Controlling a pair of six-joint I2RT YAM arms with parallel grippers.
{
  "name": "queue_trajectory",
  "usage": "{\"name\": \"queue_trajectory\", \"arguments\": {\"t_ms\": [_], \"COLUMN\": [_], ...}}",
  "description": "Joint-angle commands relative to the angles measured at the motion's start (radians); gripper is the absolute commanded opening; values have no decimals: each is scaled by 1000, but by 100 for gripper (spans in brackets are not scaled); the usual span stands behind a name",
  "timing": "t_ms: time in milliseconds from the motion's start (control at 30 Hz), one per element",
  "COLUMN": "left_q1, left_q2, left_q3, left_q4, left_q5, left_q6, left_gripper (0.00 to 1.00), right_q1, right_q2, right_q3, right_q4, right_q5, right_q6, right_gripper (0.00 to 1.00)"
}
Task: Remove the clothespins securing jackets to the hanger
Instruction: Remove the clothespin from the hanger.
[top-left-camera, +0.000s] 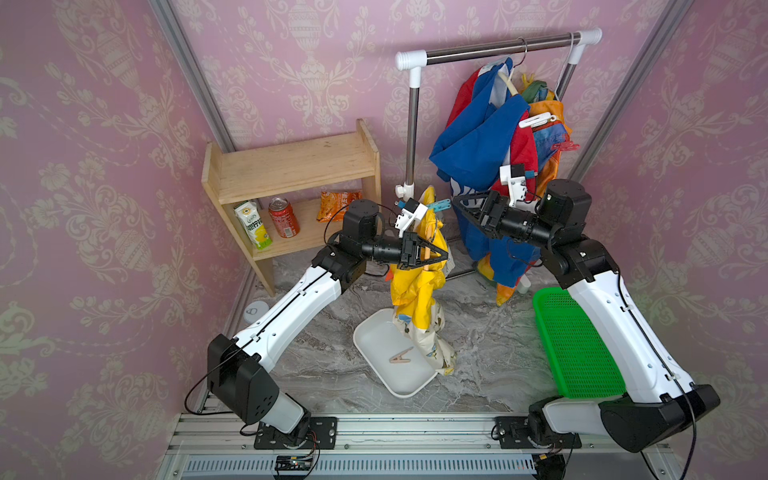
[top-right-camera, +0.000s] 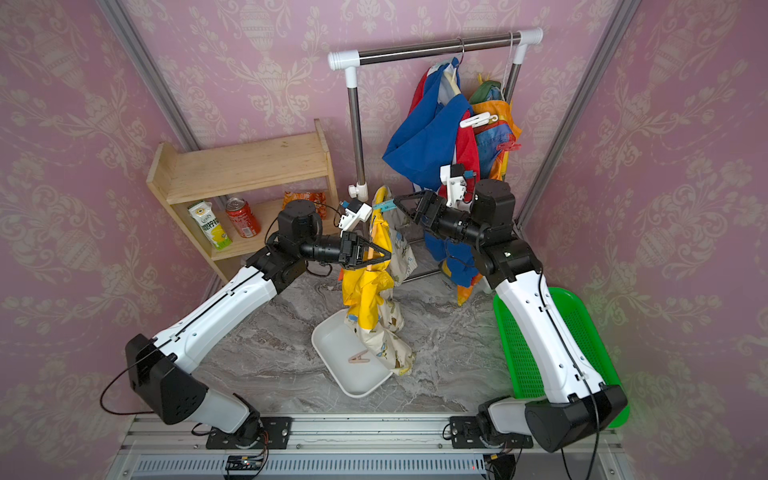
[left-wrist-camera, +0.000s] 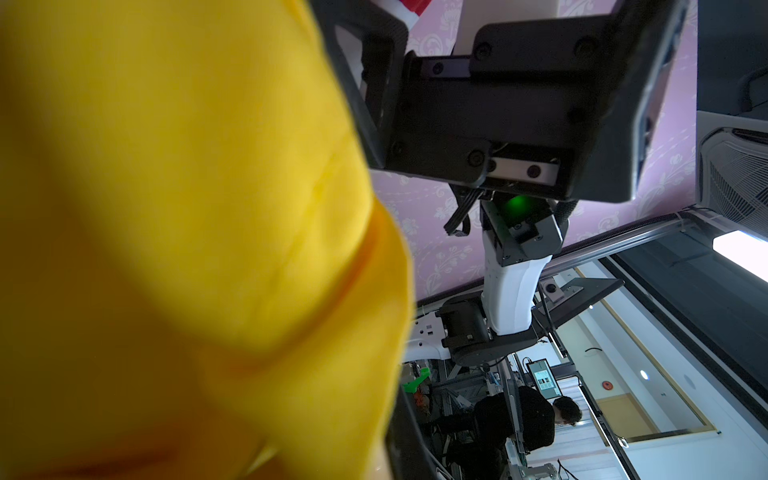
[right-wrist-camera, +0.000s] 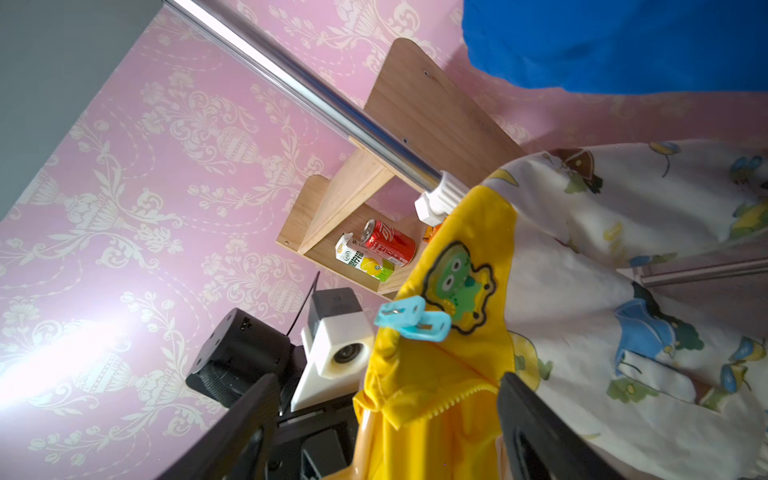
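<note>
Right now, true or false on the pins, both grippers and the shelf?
A beige clothespin lies in the white tray. True.
The teal clothespin is off the yellow jacket. False: it is clipped on near the jacket's top.
The left gripper is open. False: it is shut on the hanger.
The right gripper is open. True.
The red can stands on the shelf's top board. False: it stands on the lower board.

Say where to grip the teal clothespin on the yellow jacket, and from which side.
Pinch the teal clothespin by its two splayed tails: they stick out clear of the yellow jacket, toward the open right gripper. Come from that side, probably one finger per tail.
</note>
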Motion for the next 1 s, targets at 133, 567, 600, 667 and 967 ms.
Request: {"name": "queue_trajectory", "arguments": {"t_ms": [133,567,600,667,967], "left_q1": [-12,-20,-20,-20,-20], "left_q2": [-56,-72,-73,-73,-78], "left_q3": [27,30,31,35,33], "left_q4": [30,-3,-4,-12,-45], "left_q5": [-11,-23,-23,-25,-37], "left_q6": [77,83,85,87,109], "left_gripper": [0,0,0,0,0], "right_q1": [18,49,50,54,58], "right_q2": [61,90,94,102,108], "right_q3": [17,25,27,27,-7], "right_q4": [37,41,40,42,88], "right_q5": [-8,8,5,4,-8], "right_q6": [48,43,46,50,66], "right_gripper": [71,50,46,41,28]}}
